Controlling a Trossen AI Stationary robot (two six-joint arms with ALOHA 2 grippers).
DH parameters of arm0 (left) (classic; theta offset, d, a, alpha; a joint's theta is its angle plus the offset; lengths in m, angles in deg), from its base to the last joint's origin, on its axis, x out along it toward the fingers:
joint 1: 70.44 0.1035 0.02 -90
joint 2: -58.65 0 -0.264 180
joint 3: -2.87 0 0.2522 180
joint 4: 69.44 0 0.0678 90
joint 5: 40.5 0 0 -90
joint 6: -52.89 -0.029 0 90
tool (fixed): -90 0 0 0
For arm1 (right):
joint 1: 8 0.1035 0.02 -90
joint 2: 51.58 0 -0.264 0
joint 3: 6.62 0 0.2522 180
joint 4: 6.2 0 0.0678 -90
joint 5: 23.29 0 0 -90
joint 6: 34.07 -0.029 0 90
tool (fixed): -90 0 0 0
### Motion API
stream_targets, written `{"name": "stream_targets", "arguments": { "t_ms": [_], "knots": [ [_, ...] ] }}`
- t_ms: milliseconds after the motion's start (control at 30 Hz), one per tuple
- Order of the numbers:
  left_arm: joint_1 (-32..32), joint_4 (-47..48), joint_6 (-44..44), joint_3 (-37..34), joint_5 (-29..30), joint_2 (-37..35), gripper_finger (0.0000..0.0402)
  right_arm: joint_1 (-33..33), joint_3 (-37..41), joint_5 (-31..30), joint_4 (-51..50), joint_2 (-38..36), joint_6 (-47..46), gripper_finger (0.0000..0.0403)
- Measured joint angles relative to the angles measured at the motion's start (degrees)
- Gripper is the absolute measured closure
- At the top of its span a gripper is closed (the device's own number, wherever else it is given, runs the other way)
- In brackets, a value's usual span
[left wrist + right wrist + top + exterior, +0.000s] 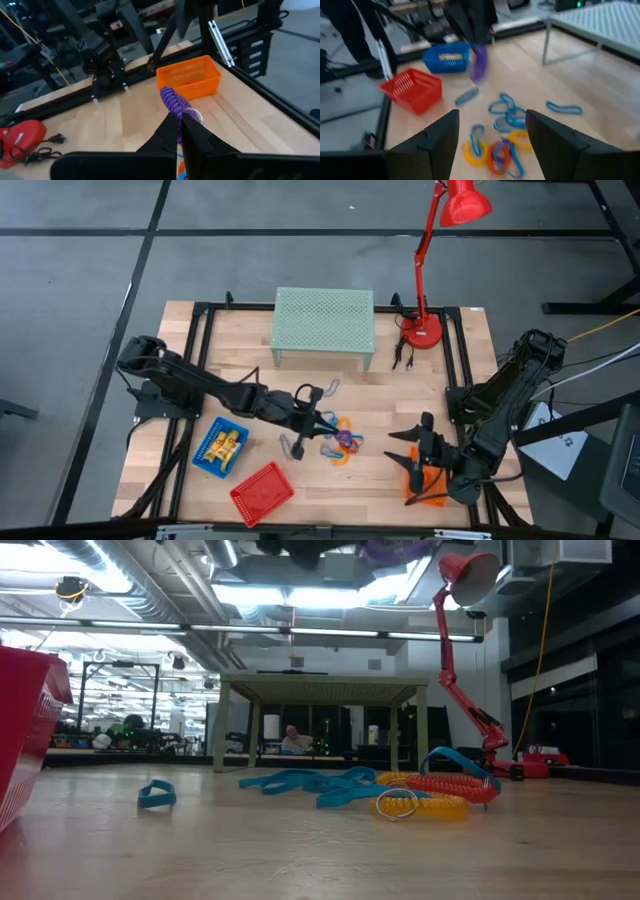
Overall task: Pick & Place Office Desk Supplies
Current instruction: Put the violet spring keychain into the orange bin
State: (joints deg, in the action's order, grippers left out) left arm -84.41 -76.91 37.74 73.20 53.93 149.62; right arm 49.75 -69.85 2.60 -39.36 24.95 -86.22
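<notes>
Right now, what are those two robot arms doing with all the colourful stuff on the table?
They are sorting small desk supplies into baskets. The left gripper is shut on a purple spiral coil ring, lifted above the heap of blue loops and orange and yellow coils in the middle of the wooden table. The right gripper waits open near the orange mesh basket. Yellow pieces already lie in the blue mesh basket; the red mesh basket looks empty.

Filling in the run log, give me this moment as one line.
left gripper: shut on purple coil, lifted | right gripper: open, above orange basket | pile: mid-table
</notes>
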Motion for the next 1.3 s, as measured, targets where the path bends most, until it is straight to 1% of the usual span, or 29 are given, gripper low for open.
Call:
{"name": "stream_targets", "arguments": {
  "t_ms": [100,167,233,333,467,600,833,900,967,1067,1300],
  "knots": [
    [0.26,-5.37,-1.37,0.00,-0.80,3.27,0.0398,-0.87,0.00,0.75,3.24,0.02,3.55,0.0172],
    [0.28,-10.79,-1.88,-0.01,-2.77,5.46,0.0398,-1.46,0.00,0.90,3.61,0.02,3.69,0.0172],
    [0.26,-13.40,-2.03,1.33,-4.28,7.52,0.0398,-2.33,0.00,0.93,3.72,0.55,3.53,0.0172],
    [0.44,-12.27,-2.08,5.04,-5.75,10.14,0.0398,-3.58,0.00,1.72,4.12,2.12,3.51,0.0172],
    [0.78,-7.62,-3.45,10.18,-6.98,12.84,0.0398,-5.46,0.00,4.58,5.05,4.74,3.55,0.0172],
    [1.35,-4.93,-3.67,14.24,-8.98,14.77,0.0398,-6.60,0.00,6.63,5.39,5.33,3.98,0.0172],
    [2.12,-4.25,-3.63,14.75,-10.45,15.20,0.0398,-6.64,0.00,7.77,7.00,5.33,6.35,0.0172],
    [2.12,-4.15,-3.64,14.73,-10.45,15.20,0.0398,-6.66,0.00,7.72,6.99,5.33,6.55,0.0178],
    [2.12,-3.98,-3.65,14.74,-10.47,15.20,0.0398,-6.66,0.00,7.59,6.97,5.33,6.85,0.0194],
    [2.12,-2.83,-3.67,14.73,-10.49,15.20,0.0398,-6.66,0.00,7.57,6.97,5.33,7.24,0.0234],
    [2.14,-0.79,-3.67,14.73,-10.53,15.18,0.0396,-6.66,0.00,7.70,6.95,5.33,7.79,0.0369]
  ]
}}
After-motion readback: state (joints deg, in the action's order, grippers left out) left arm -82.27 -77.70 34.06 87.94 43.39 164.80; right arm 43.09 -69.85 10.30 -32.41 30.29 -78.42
